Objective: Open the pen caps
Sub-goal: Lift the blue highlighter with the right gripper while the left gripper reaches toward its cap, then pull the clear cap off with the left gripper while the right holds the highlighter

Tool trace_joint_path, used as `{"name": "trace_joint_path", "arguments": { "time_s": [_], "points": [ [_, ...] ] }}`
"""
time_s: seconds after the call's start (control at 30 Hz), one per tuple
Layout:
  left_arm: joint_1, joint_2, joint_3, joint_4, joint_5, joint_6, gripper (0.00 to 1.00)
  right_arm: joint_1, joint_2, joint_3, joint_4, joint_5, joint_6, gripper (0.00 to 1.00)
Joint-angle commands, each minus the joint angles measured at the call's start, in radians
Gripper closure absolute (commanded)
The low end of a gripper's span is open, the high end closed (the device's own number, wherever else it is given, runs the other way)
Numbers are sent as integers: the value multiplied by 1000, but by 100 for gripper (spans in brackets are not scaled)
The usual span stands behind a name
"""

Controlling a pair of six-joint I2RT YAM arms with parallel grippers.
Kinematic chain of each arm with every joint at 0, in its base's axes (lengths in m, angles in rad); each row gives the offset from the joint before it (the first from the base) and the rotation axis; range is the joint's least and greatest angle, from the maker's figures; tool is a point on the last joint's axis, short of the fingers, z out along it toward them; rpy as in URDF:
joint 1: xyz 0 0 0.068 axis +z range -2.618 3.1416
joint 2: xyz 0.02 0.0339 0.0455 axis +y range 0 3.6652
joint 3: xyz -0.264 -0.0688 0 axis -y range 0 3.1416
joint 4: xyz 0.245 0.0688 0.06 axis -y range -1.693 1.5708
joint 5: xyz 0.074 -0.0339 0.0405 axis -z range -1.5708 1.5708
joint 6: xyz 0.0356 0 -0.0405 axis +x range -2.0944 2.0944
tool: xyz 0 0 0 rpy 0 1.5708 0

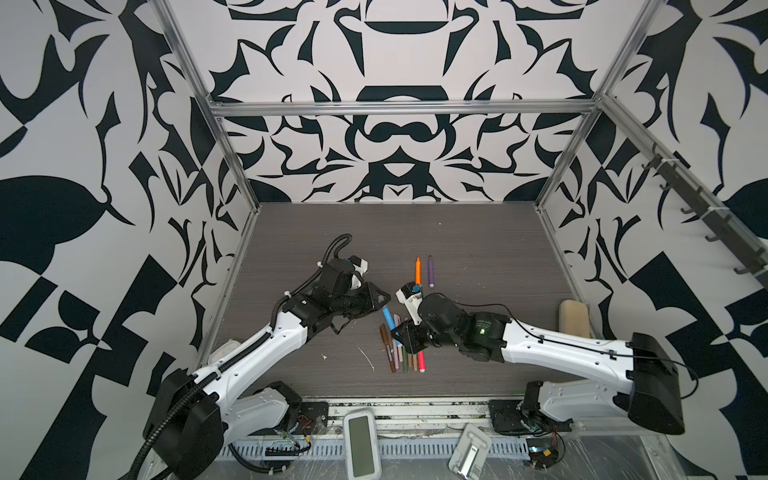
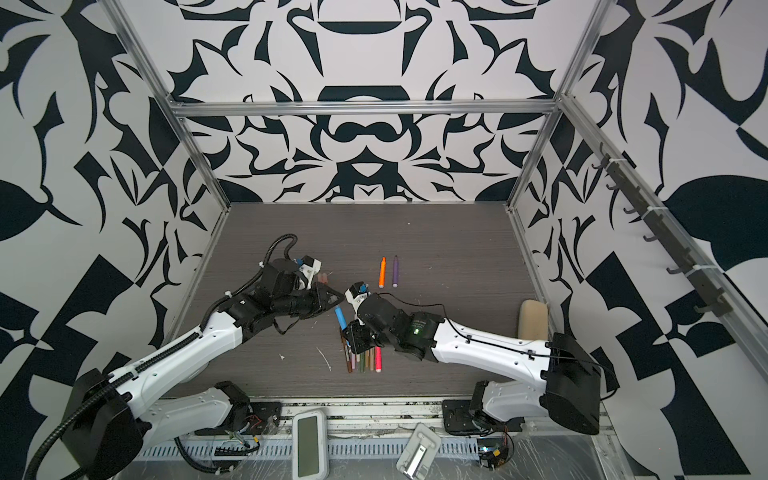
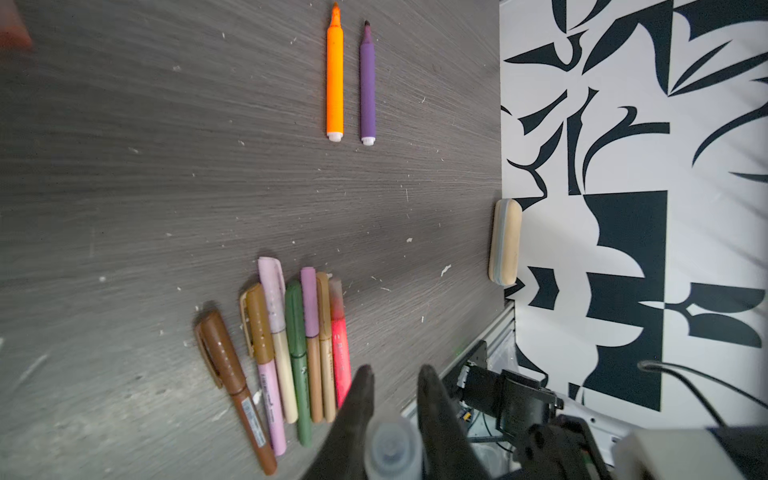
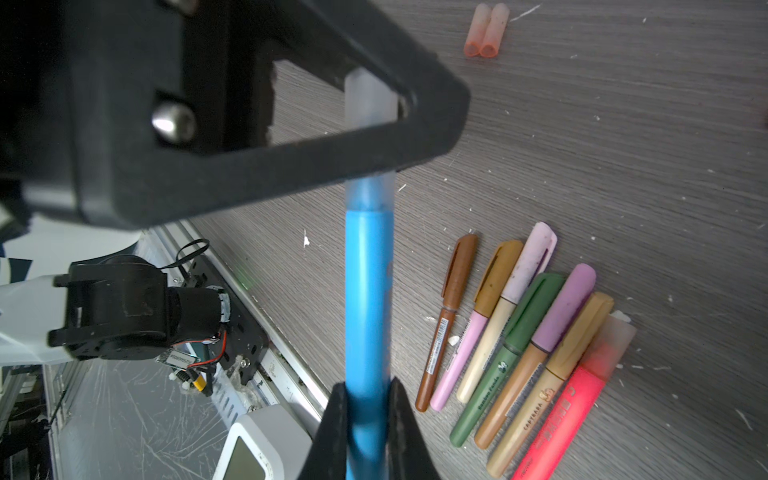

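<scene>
While the right pincer (image 4: pixel 368 390) pinches the barrel of the slim blue felt-tip pen (image 4: pixel 368 291) above the dark grey wood-grain worktop (image 1: pixel 478 249), the left pincer (image 3: pixel 395 374) is pressed onto its frosted translucent plastic cap (image 4: pixel 370 191), which looks not yet pulled off. Two pens seem done: the orange marker (image 3: pixel 334 79) and purple marker (image 3: pixel 368 83) lie bare-tipped at the far side, and two loose pinkish translucent caps (image 4: pixel 486 31) lie near the left arm. Seven capped pens (image 4: pixel 511 357) in a row are left. White scraps (image 1: pixel 368 359) fleck the worktop; black-and-white patterned walls (image 1: pixel 395 145) enclose it.
</scene>
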Motion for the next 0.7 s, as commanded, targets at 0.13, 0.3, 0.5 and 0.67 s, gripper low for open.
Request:
{"name": "trace_joint_path", "arguments": {
  "time_s": [0.13, 0.3, 0.5, 0.67],
  "points": [
    [-9, -9, -13, 26, 21, 4, 100, -1, 8, 40, 8, 33, 13, 85],
    [-18, -38, -17, 27, 26, 5, 100, 0, 36, 52, -2, 32, 12, 59],
    [-21, -64, -20, 23, 24, 6, 100, 0, 71, 70, 1, 34, 15, 96],
    [3, -38, 81, -127, -138, 132, 100, 2, 47, 36, -12, 43, 29, 100]
  ]
}}
